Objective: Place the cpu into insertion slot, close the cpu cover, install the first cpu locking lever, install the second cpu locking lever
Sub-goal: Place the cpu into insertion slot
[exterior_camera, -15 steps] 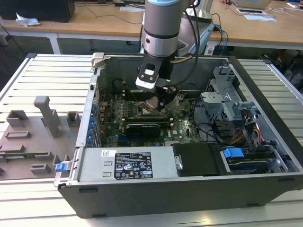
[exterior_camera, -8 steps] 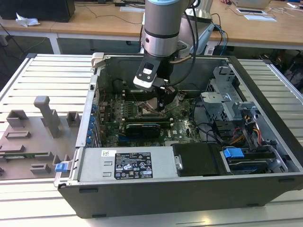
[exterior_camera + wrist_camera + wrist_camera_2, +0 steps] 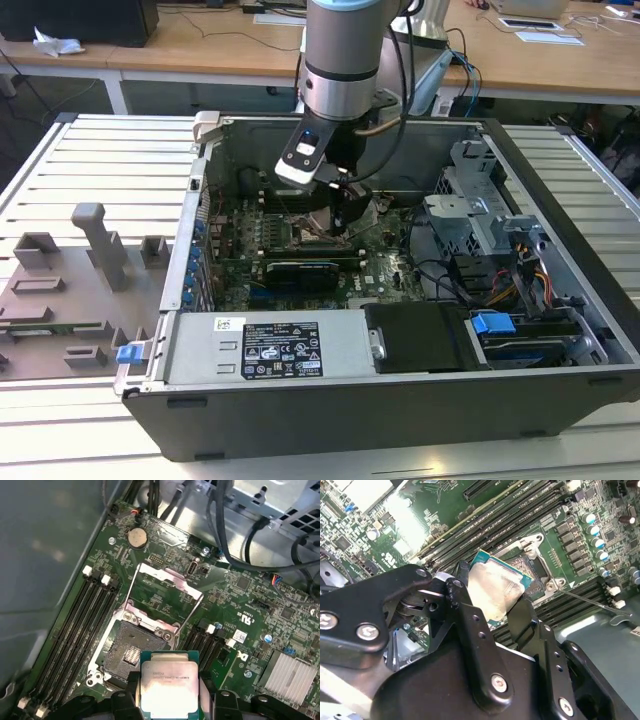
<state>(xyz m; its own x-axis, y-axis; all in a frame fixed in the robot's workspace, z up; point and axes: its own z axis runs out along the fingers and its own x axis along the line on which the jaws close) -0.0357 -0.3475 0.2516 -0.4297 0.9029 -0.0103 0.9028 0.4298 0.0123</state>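
My gripper is shut on the cpu, a pale silver square chip clamped by two opposite edges between black fingers. The cpu hangs just above the motherboard, beside and partly over one edge of the insertion slot, whose dark centre lies bare. The cpu cover, a silvery frame, is swung open away from the socket, with thin wire levers raised along its sides. In the second wrist view the cpu is tilted in front of the socket. In the exterior view the gripper is inside the open computer case.
Black memory slots flank the socket on both sides. A long black card, a power supply and a drive cage with cables crowd the case. Grey fixtures stand on the table at the exterior view's left.
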